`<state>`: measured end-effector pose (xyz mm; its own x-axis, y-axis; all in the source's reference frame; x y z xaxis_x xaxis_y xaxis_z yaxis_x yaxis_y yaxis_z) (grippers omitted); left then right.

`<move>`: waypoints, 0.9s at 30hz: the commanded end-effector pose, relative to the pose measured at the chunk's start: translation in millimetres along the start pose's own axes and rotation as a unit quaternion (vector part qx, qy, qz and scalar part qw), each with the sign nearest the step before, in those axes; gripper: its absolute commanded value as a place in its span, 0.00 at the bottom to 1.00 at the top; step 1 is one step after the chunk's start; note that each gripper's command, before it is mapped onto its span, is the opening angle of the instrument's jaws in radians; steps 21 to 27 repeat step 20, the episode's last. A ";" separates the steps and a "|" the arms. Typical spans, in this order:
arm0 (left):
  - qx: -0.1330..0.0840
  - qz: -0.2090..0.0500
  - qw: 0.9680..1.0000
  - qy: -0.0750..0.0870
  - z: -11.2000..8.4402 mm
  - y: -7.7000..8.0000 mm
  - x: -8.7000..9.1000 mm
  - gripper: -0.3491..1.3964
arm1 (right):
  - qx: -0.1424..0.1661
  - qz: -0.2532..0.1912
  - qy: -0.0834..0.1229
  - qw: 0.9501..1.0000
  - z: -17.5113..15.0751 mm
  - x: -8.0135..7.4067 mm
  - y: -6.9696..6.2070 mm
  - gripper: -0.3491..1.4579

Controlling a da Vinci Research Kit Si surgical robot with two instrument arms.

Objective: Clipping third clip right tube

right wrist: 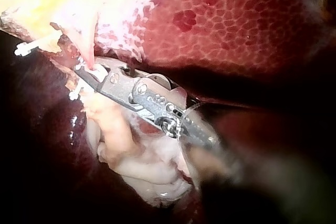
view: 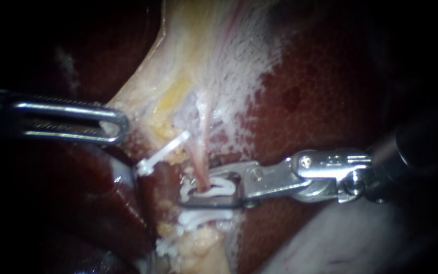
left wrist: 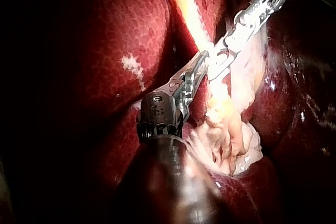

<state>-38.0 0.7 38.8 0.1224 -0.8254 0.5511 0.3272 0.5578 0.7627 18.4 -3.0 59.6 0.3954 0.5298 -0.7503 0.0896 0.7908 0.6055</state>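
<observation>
Where the dark red liver [view: 325, 96] fills the right side of the endoscope view, a sheet of pale tissue [view: 204, 56], streaked with yellow, lies over it and narrows downward toward the middle. The left instrument [view: 120, 125] comes in level from the left with its shaft in shadow. Its long windowed jaws lie together, with the edge of the pale tissue caught between their tips. The right instrument [view: 186, 192] comes in from the right on a dark shaft. Its bright metal wrist is nearly straight, so the jaws point leftward and level across the scene. Those jaws stand a little apart, one on each side of the held clip [view: 214, 189], and both press on it. The right tube [view: 205, 152], a thin pink strand, runs down out of the pale tissue and passes through that clip between the jaws. In the right wrist view the same jaws reach ahead to the strand just under the pale sheet. Just below the jaws a lower clip [view: 204, 219] sits closed across the same strand. A lowest clip [view: 169, 247] shows further down among yellow crumbs of fat. Left of the tube, between the two instruments, a tilted clip [view: 162, 153] stands slanted, touching neither instrument; I cannot tell what it holds.
</observation>
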 end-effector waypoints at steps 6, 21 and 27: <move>0.000 0.000 1.000 0.000 0.0 0.0 0.0 0.00 | 0.000 0.003 0.000 1.000 0.1 -0.2 -0.1 0.12; 0.000 0.000 1.000 0.000 0.1 0.0 0.0 0.00 | 0.000 0.005 0.000 1.000 0.0 -0.2 -0.1 0.12; 0.000 0.000 1.000 0.000 0.1 0.0 0.0 0.00 | 0.000 0.005 0.000 1.000 0.0 -0.2 -0.1 0.12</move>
